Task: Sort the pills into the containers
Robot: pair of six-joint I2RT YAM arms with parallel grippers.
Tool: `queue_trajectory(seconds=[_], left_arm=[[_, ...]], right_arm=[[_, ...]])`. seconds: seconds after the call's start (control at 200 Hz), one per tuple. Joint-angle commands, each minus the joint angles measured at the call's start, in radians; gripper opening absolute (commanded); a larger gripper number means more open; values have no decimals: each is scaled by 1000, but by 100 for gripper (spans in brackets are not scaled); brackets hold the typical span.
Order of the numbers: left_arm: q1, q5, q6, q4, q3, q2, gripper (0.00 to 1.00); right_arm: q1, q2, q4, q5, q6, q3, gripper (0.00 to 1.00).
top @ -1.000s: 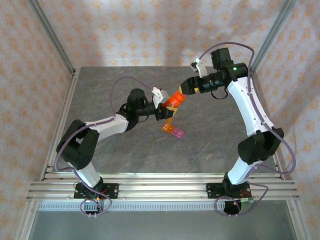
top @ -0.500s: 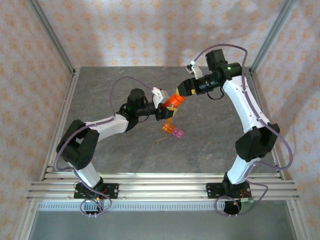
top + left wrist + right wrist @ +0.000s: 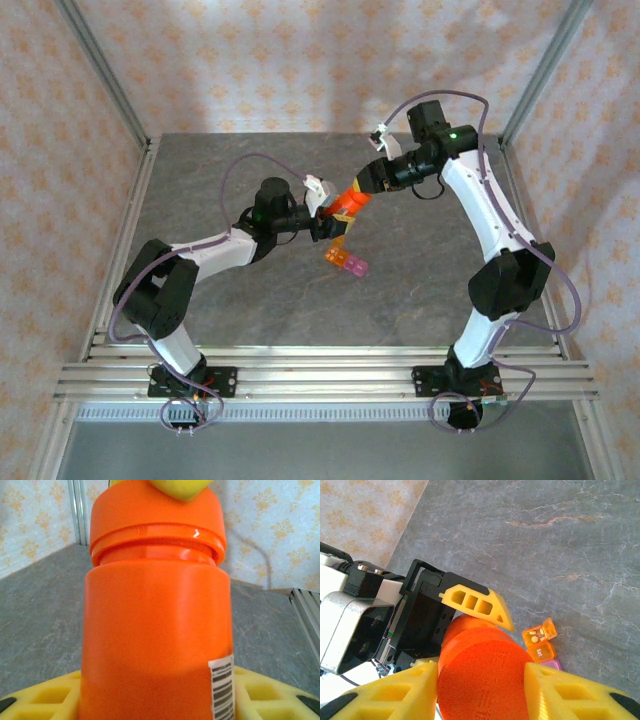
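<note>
While tight on cap [image 3: 481, 696], right end effector [image 3: 480, 670]; left end effector [image 3: 326, 222], bottle [image 3: 155, 630].

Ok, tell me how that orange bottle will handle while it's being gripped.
The orange bottle looks rigid, smooth and glossy, so it may twist in the left gripper when the cap is turned. It's round, so it would likely roll if dropped on the table.
</note>
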State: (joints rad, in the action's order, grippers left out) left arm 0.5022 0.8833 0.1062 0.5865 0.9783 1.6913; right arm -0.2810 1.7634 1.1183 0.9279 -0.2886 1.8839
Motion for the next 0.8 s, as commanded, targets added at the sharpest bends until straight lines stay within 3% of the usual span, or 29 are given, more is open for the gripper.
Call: queue_trajectory(seconds=[0.0,0.586,0.796], left_arm=[[4,26,26,64,23,-24,0],[5,23,18,71,26,-21,0],[6,23,17,73,23,-22,0]], right_arm=[[-21,9,13,-13,32,-24,44],[-116,-165,-278,-314,559,-286,37],[-154,-187,-294,-362,622,-276,37]])
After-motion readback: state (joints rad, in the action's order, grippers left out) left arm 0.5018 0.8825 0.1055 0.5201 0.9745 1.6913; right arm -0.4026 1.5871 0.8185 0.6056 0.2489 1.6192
